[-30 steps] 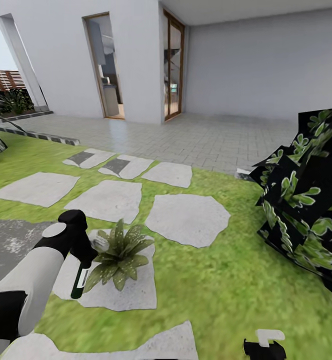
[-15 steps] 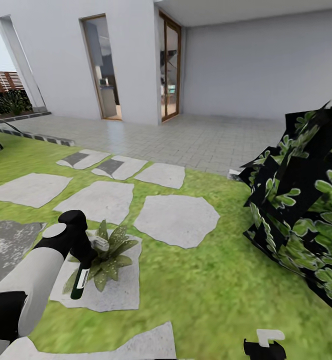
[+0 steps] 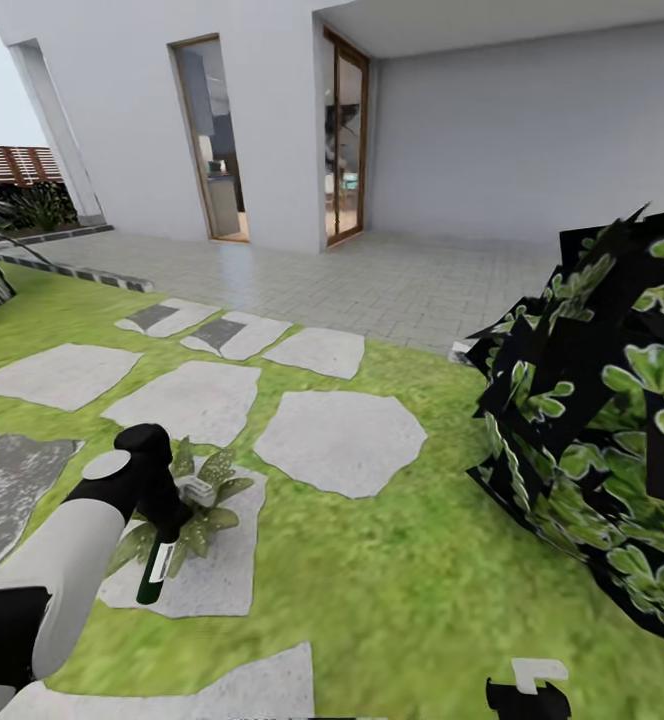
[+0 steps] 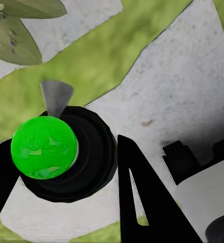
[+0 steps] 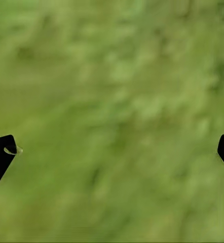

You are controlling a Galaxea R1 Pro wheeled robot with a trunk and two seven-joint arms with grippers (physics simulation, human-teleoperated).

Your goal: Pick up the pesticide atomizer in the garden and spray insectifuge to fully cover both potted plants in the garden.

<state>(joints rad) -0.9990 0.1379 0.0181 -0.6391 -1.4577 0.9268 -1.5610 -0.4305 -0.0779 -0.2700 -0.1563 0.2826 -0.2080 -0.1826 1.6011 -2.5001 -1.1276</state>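
Note:
The pesticide atomizer [image 3: 156,572], a slim dark bottle with a white label, hangs with its end pointing down. My left gripper [image 3: 170,528] is shut on it. The left wrist view looks at it end-on: the atomizer [image 4: 91,162] is a dark round body with a bright green end, held in the left gripper [image 4: 66,172] over a grey stepping stone. One potted plant [image 3: 194,498] with speckled leaves sits on the next stone, just behind the gripper. Its leaves [image 4: 21,40] show in the left wrist view. My right gripper [image 3: 528,688] hangs low at the right; the right gripper [image 5: 112,152] is open over grass.
A big dark leafy bush [image 3: 602,440] fills the right side. Flat grey stepping stones [image 3: 337,440] cross the lawn ahead, with a grey paved patch [image 3: 12,480] at the left. Beyond lie a tiled terrace and a white house with glass doors [image 3: 344,135].
The view has shifted: the plant and stones slid left in the picture and the bush looms larger. The plant now sits partly behind my left gripper, which still holds the atomizer.

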